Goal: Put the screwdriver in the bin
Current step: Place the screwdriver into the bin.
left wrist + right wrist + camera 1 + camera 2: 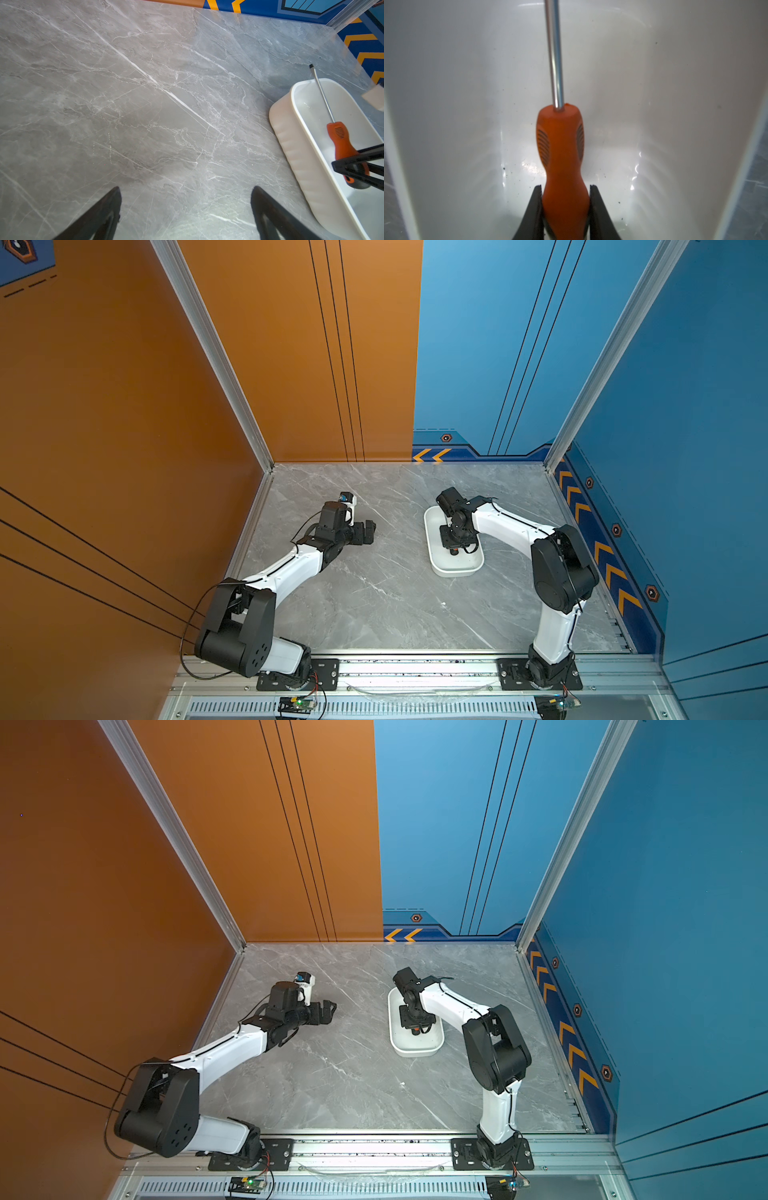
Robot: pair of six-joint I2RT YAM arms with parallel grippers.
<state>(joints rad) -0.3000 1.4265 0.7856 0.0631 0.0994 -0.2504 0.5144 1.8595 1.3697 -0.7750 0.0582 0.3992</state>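
Only wrist-close: screwdriver (562,149) between fingers (534,212), perhaps touching bin (446,104).

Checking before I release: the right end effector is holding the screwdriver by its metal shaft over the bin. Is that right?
Not quite. The right end effector grips the screwdriver by its orange handle, not the metal shaft, as the right wrist view shows. It is over the bin, as you said.
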